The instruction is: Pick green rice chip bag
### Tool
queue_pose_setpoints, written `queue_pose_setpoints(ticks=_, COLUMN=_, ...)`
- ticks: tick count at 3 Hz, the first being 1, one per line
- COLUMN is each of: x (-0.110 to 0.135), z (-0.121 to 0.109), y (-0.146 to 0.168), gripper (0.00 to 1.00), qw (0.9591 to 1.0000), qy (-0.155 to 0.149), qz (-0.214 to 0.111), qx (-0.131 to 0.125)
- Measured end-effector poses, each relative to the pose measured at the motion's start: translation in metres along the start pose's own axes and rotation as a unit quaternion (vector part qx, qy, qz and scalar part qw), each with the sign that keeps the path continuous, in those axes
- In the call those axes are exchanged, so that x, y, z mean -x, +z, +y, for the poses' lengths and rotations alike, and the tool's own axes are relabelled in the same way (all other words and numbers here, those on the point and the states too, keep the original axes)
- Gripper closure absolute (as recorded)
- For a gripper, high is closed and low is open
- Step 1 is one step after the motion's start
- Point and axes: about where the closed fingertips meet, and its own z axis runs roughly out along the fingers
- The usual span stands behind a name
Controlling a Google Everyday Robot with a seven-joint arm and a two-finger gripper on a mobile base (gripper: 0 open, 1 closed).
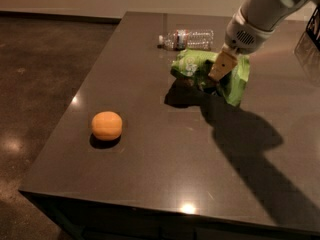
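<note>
The green rice chip bag [189, 64] is a crinkly light-green bag with white patches, toward the back of the dark table [150, 179]. It hangs a little above the tabletop, with its shadow on the surface below it. My gripper [218, 77] comes down from the upper right and is shut on the middle of the bag. A tan finger [223, 64] shows in front of the bag, whose right part droops beside it.
A clear plastic bottle [187, 38] lies on its side just behind the bag. An orange fruit [106, 125] sits near the table's left front. The arm's shadow falls across the right side. The table's edges are near on the left and front.
</note>
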Motion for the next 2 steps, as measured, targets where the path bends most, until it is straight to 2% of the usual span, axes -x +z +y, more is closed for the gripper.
queue_pose_setpoints(ticks=1, x=0.016, z=0.005, y=-0.034, gripper=1.00, qw=0.9991, qy=-0.024, qz=-0.036, qx=0.002)
queue_pose_setpoints(ticks=2, x=0.026, z=0.008, y=-0.055, gripper=1.00, qw=0.9974, qy=-0.042, qz=-0.058, qx=0.004)
